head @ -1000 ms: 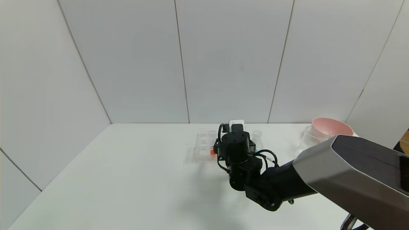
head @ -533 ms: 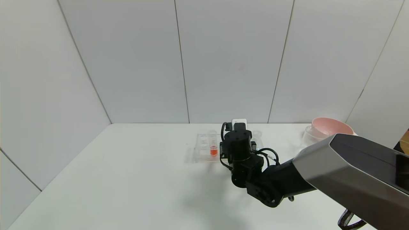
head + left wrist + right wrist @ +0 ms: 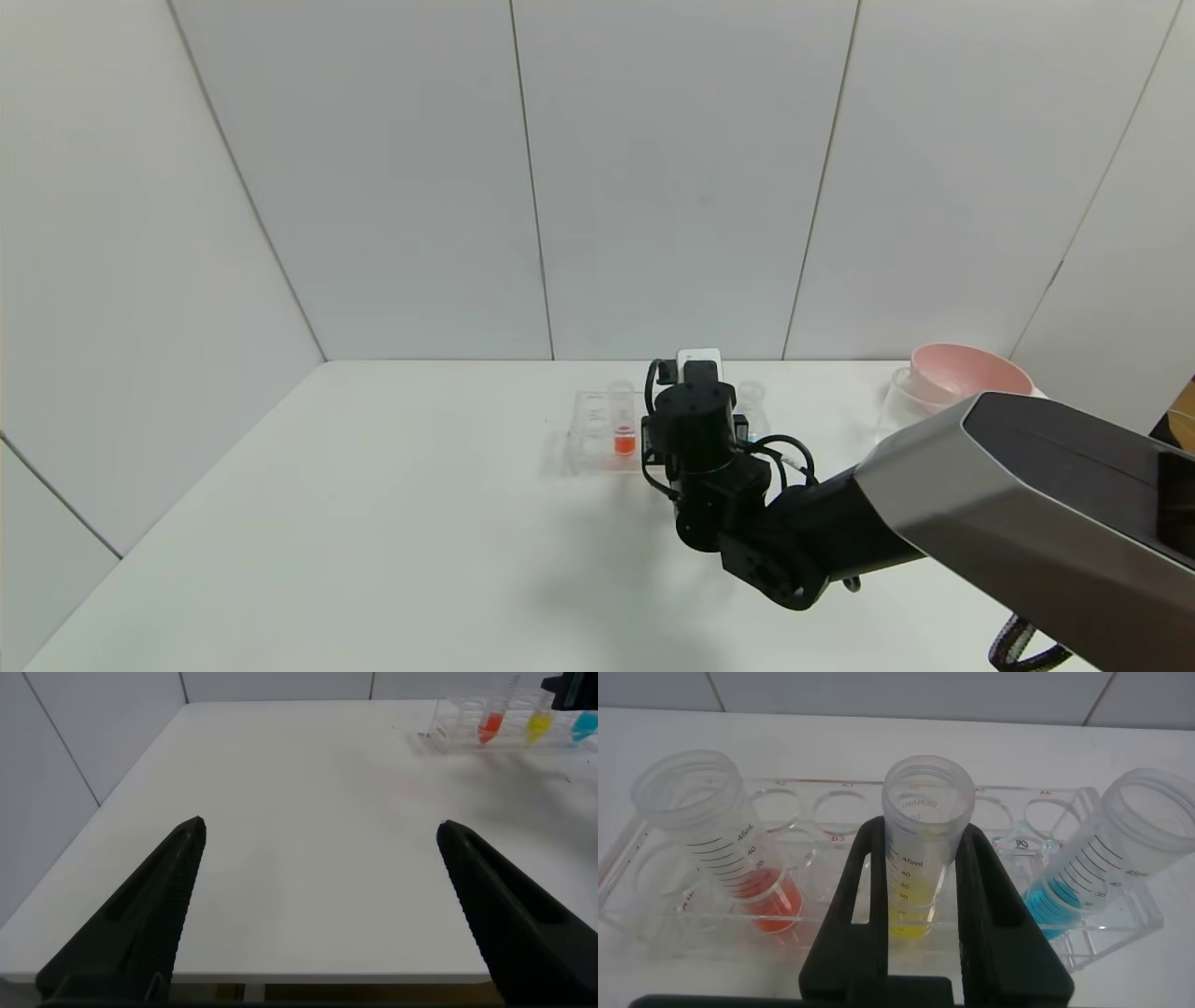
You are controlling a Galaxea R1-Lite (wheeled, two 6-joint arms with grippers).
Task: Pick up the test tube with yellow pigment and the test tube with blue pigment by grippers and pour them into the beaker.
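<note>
The test tube with yellow pigment [image 3: 926, 784] stands upright in the clear rack [image 3: 645, 905], between the orange-red tube [image 3: 710, 831] and the test tube with blue pigment [image 3: 1120, 849]. My right gripper [image 3: 924, 833] has one black finger pressed on each side of the yellow tube, shut on it. In the head view its wrist [image 3: 695, 415] hides that tube; the blue tube's top [image 3: 751, 392] shows beside it. The beaker [image 3: 904, 397] stands at the far right. My left gripper [image 3: 318, 835] is open and empty above the table's near left.
A pink bowl [image 3: 966, 369] sits against the beaker at the far right corner. The rack [image 3: 593, 434] has several empty holes. The table edge lies just below my left gripper. White walls close the table behind and at the left.
My right wrist has shifted a little to the right along the rack, uncovering the orange-red tube in the head view. It has barely moved in the last half second.
</note>
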